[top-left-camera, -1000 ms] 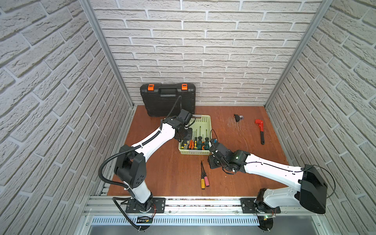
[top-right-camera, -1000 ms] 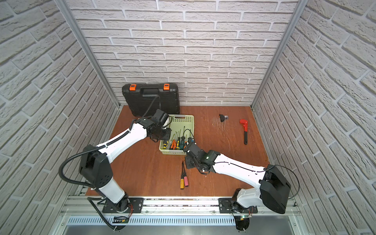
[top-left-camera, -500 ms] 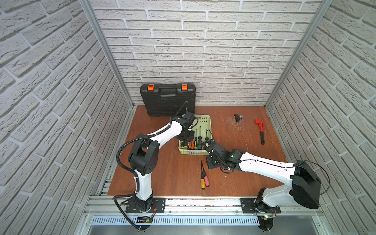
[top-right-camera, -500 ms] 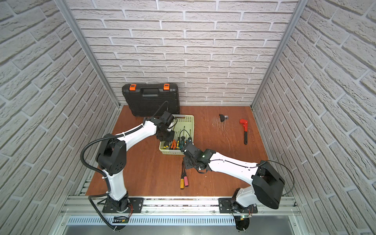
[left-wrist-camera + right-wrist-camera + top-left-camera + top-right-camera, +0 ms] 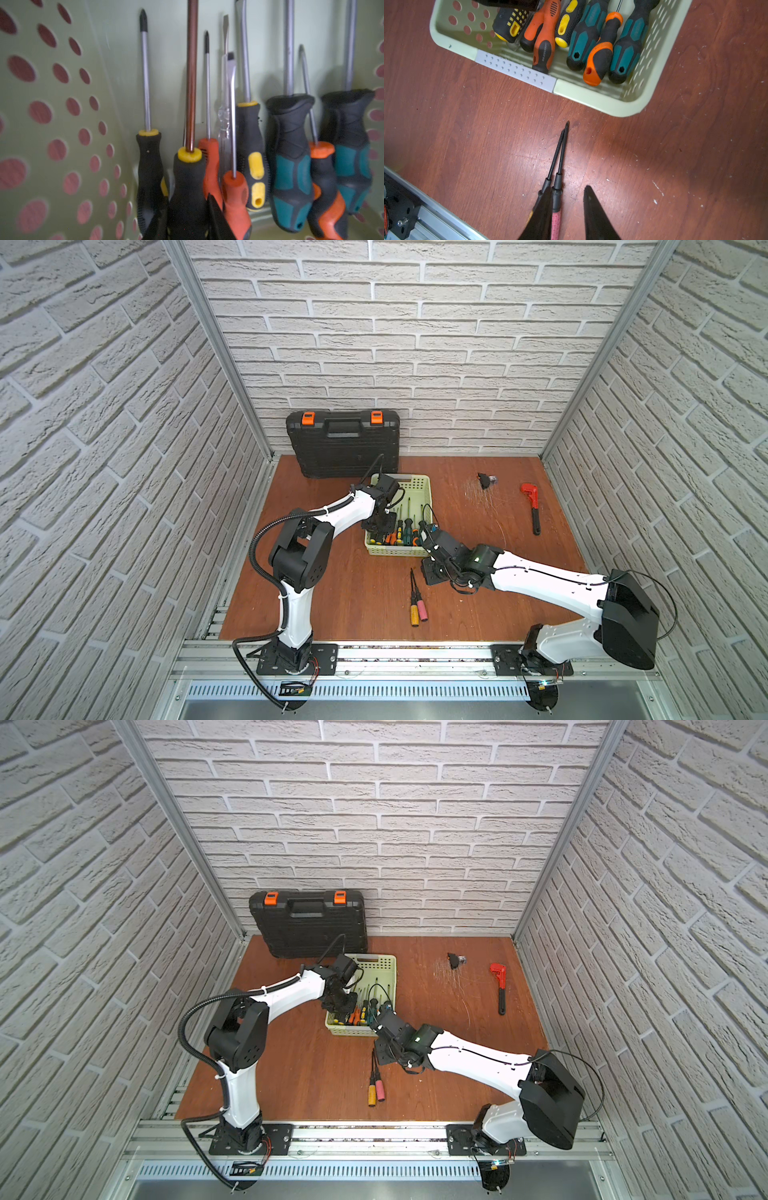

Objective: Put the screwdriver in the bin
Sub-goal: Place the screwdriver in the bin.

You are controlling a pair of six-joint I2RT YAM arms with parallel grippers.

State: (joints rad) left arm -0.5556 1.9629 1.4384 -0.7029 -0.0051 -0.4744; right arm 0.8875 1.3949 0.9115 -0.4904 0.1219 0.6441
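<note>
Screwdrivers (image 5: 291,166) are crowding your bin (image 5: 411,480), perhaps nine; two loose screwdrivers (image 5: 414,612) are lying outside; left gripper (image 5: 187,199) is clamping one black-yellow screwdriver (image 5: 188,158); right gripper (image 5: 568,187) is hovering, jaws apart.

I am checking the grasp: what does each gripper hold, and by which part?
Left gripper holds a black screwdriver with yellow collar by its handle, inside the bin. Right gripper holds nothing.

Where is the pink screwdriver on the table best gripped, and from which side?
Grip the pink screwdriver at its handle, near the butt end, coming straight down with the jaws across it. It lies flat on the table, and its shaft meets that of the yellow screwdriver near the tips; the handles spread apart only toward the butts, so there a jaw probably fits between.
</note>
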